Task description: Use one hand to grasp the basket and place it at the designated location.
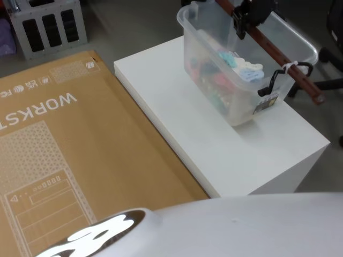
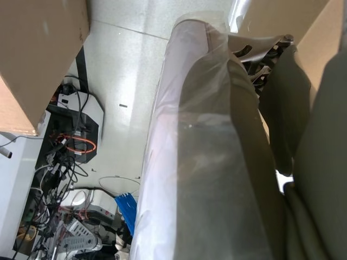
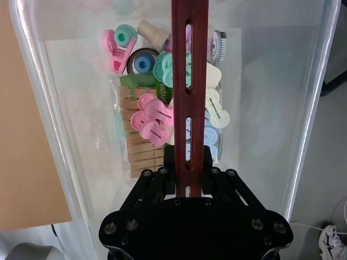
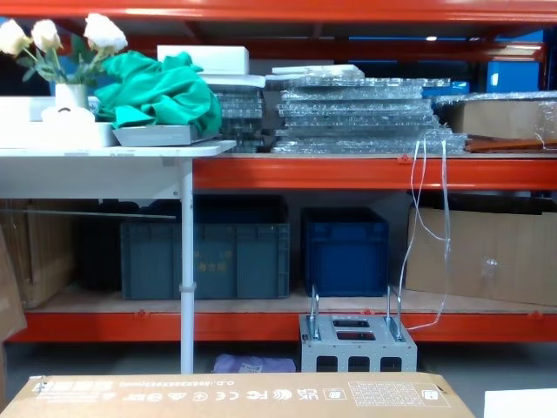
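Observation:
The basket (image 1: pixel 228 93), a translucent whitish bin with clips and pegs inside, is at the far right part of the white table (image 1: pixel 177 112). Whether it rests on the top or hangs just above it I cannot tell. Its dark red-brown handle bar (image 1: pixel 286 64) runs diagonally over the rim. My right gripper (image 1: pixel 244 21), black, comes in from above and is shut on that bar near its middle. In the right wrist view the gripper (image 3: pixel 188 162) clamps the slotted bar (image 3: pixel 190 65) above the pink and mint clips in the basket (image 3: pixel 81 108).
A large brown cardboard box (image 1: pixel 64 160) lies against the table's left side. A grey perforated metal box (image 1: pixel 48 24) stands on the floor beyond it, also (image 4: pixel 357 344). A chair base (image 1: pixel 332 59) is at the right. Blue crates (image 4: pixel 344 252) sit on the shelf ahead.

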Robot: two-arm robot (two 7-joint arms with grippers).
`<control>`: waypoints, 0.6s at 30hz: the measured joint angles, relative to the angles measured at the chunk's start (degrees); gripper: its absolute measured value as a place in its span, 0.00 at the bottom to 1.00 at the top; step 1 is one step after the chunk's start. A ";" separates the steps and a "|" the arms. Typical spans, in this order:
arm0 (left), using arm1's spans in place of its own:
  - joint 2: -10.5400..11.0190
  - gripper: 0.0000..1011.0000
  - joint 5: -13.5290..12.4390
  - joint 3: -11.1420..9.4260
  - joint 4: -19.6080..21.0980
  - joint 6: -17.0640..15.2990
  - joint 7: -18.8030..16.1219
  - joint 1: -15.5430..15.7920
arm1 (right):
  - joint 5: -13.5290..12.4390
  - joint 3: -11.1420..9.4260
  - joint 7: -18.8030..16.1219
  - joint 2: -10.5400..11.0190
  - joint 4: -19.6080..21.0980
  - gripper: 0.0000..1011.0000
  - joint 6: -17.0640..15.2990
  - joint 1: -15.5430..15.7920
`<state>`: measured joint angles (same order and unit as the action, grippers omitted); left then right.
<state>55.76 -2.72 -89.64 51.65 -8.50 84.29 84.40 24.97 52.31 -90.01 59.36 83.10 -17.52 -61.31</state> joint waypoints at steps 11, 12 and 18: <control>0.00 0.00 0.00 0.00 0.00 0.00 0.00 0.00 | -0.37 0.68 -0.89 -1.38 -1.46 0.24 1.07 -3.45; 0.00 0.00 0.00 0.00 0.00 0.00 0.00 0.00 | -0.36 0.87 -0.96 -1.59 -1.69 0.24 1.21 -3.88; 0.00 0.00 0.00 0.00 0.00 0.00 0.00 0.00 | -0.28 1.68 -1.10 -2.59 -2.73 0.24 1.81 -5.48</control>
<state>55.76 -2.71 -89.64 51.66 -8.50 84.28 84.40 24.68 53.99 -91.10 56.76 80.36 -15.71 -66.79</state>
